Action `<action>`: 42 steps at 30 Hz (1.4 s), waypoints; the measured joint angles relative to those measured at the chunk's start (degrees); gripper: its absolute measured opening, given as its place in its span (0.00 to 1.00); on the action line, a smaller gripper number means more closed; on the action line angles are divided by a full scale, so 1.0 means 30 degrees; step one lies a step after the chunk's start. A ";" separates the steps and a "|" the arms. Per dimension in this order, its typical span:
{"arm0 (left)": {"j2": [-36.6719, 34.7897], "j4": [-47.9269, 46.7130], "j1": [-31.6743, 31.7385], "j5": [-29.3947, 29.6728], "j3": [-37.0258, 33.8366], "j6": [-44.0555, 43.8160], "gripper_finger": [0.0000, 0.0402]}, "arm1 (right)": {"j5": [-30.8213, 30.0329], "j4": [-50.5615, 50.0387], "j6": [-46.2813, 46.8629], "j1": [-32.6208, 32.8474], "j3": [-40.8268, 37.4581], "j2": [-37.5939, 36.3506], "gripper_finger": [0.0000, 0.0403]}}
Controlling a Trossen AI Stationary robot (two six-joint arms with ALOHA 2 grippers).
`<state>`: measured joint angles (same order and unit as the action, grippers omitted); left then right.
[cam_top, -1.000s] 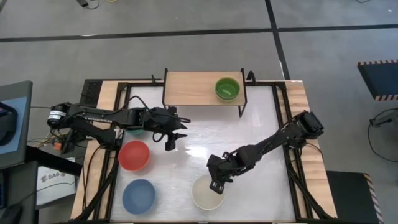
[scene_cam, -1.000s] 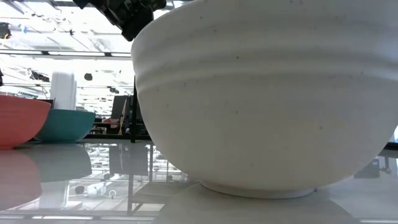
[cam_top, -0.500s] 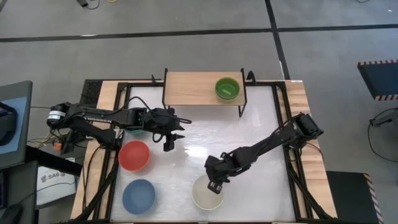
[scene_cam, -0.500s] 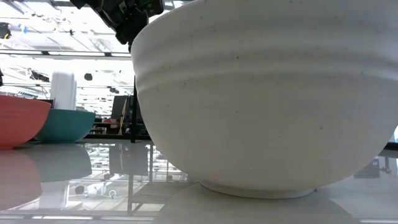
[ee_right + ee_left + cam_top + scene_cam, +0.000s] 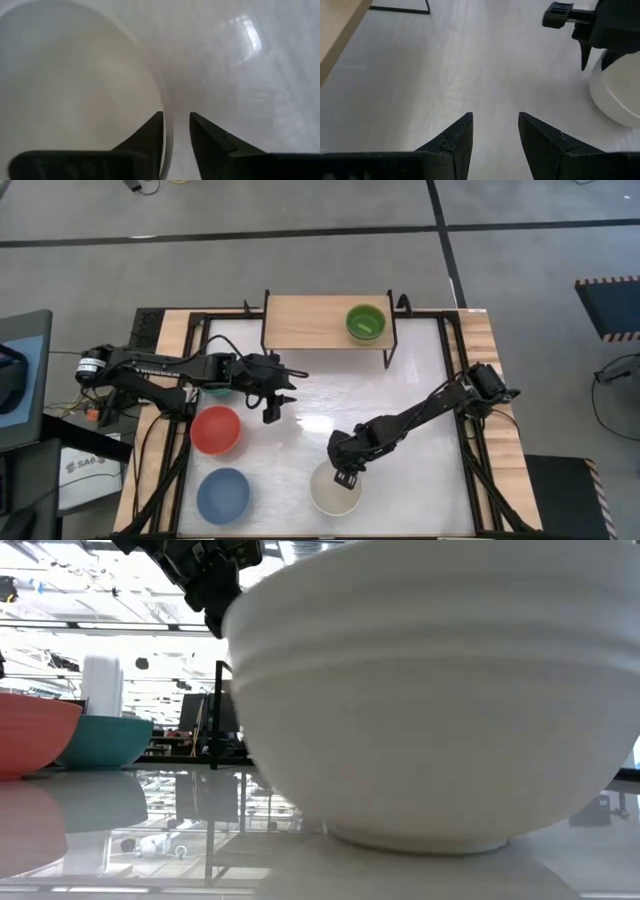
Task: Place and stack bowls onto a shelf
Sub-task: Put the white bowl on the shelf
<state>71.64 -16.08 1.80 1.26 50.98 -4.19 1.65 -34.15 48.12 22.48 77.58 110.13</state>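
R gripper straddles the rim of the cream bowl at the table's front edge, one finger inside, one outside, narrow gap between them; can't tell if they're clamped on the rim. Red bowl and blue bowl sit well to the left. Green bowl sits on the shelf at the back. L gripper hangs apart, empty, beside the red bowl.

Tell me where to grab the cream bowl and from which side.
Take the cream bowl by its thin upright rim, coming down from above on the edge nearest the table's middle. It sits mouth-up with an open hollow, so one finger can go inside and one outside. The right claw is already placed that way, its fingers straddling the rim. The left claw waits apart.
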 joint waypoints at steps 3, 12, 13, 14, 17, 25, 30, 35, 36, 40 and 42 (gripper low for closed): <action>-0.0007 0.0051 0.0004 0.0015 0.0000 -0.0026 0.35 | -0.0022 -0.0116 -0.0007 -0.0076 0.0000 0.0000 0.23; -0.0007 0.0769 0.0007 0.0034 0.0000 -0.0532 0.35 | -0.0865 -0.1311 0.0313 -0.1023 0.0007 -0.0566 0.06; -0.0007 0.1198 0.0007 0.0119 0.0000 -0.0817 0.35 | -0.1437 -0.1625 0.0313 -0.1180 0.0007 -0.0791 0.06; 0.0049 0.1757 0.0015 0.0266 0.0000 -0.1075 0.35 | -0.1949 -0.1938 0.0304 -0.1392 0.0007 -0.1061 0.06; 0.0219 0.3206 0.0201 0.0194 0.0000 -0.1775 0.35 | -0.3392 -0.3181 0.0423 -0.2011 0.0015 -0.1756 0.07; 0.0229 0.6281 0.0349 -0.0119 0.0000 -0.3171 0.36 | -0.8405 -0.6237 0.3675 -0.2820 0.0007 -0.4826 0.07; 0.0748 0.7818 0.0349 0.0914 -0.0032 -0.3658 0.43 | -1.0884 -0.6567 0.4343 -0.2950 0.0007 -0.6419 0.07; 0.1954 0.8432 0.0349 0.1596 0.1012 -0.3743 0.54 | -1.2184 -0.6630 0.4242 -0.3300 0.0007 -0.7050 0.07; 0.2259 0.8560 0.0349 0.1589 0.1261 -0.3551 0.56 | -1.2234 -0.6582 0.4169 -0.3420 0.0007 -0.7073 0.07; 0.3539 0.8284 0.0342 0.2122 0.2163 -0.3322 0.59 | -1.2451 -0.6238 0.3401 -0.3838 0.0000 -0.7082 0.07; 0.4050 0.7827 0.0349 0.2570 0.2474 -0.3713 0.58 | -1.2523 -0.5895 0.3230 -0.3861 0.0014 -0.7020 0.07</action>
<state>83.79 7.41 2.85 8.97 58.40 -15.33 -35.92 -51.84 57.81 10.90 77.62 89.07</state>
